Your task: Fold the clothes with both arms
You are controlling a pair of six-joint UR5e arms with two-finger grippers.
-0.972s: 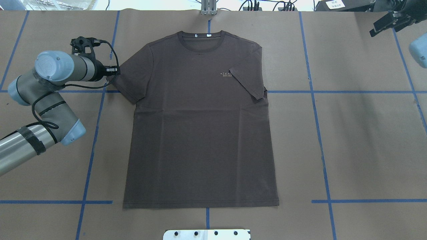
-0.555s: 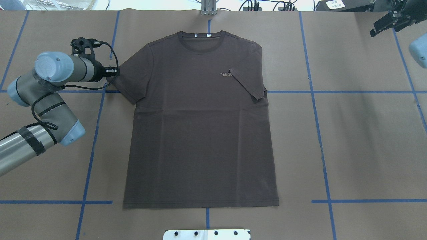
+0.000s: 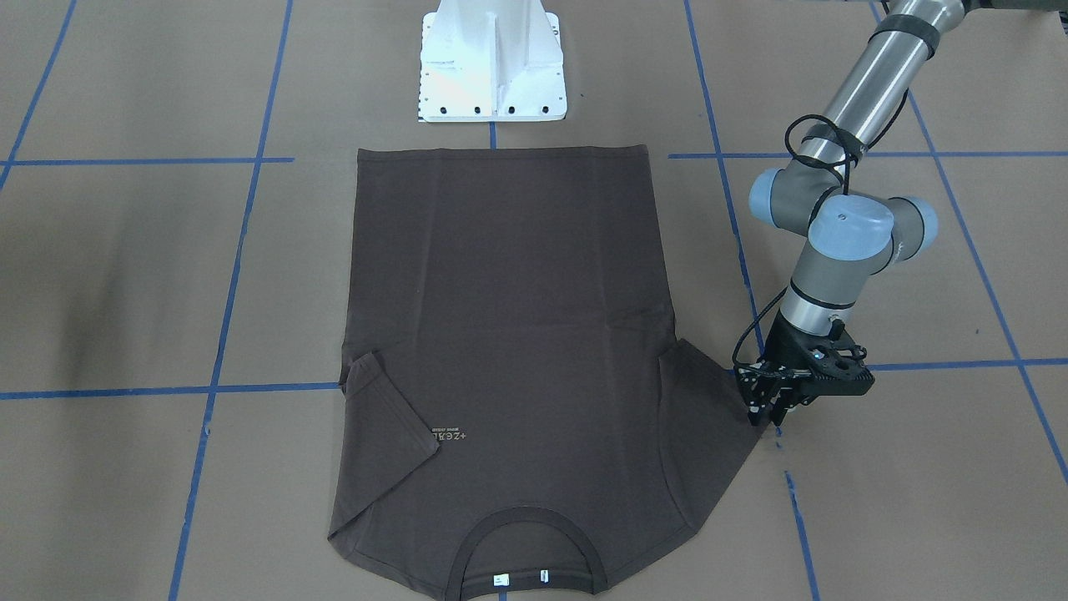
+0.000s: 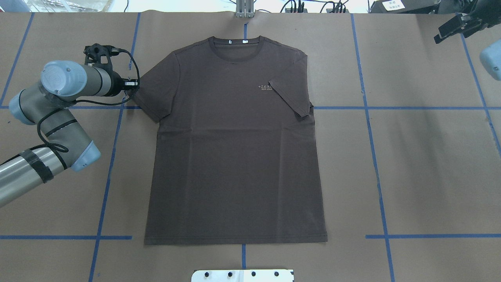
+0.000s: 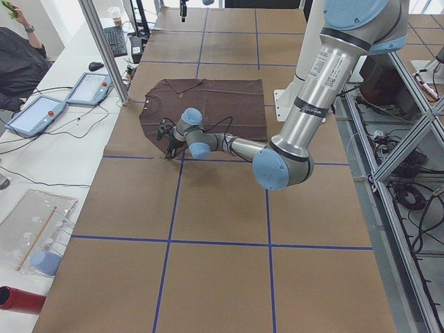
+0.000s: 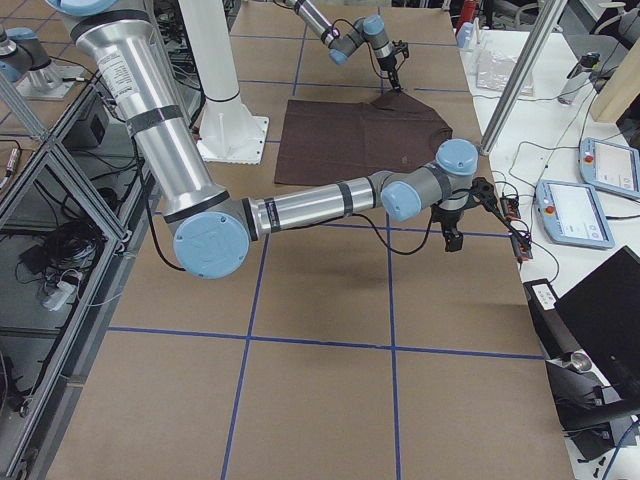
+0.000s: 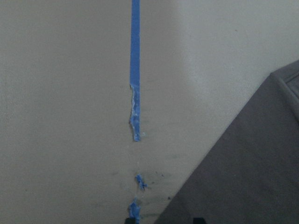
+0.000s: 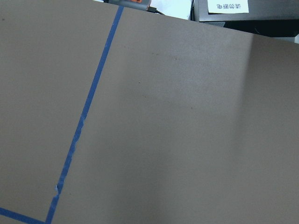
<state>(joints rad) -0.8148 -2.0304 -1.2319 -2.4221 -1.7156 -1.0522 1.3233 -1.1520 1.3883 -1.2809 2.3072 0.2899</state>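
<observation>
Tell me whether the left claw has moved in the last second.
No. The left claw sits at the sleeve edge of the T-shirt, just above the blue tape crossing, exactly as before.

The overhead camera looks down on the dark brown T-shirt (image 4: 235, 156) from behind its hem, collar at the top; the front-facing camera looks steeply down from beyond the collar, so the white pedestal base (image 3: 492, 71) shows above the hem; both take in the whole T-shirt; the two side cameras stand high and far off at opposite table ends, each beyond one sleeve; the left wrist camera hangs close over one sleeve's edge (image 7: 252, 163); the right wrist camera sees only paper-covered table (image 8: 187, 140), blue tape (image 8: 79, 135) and a black box with a white label at the table's edge, off the T-shirt.
</observation>
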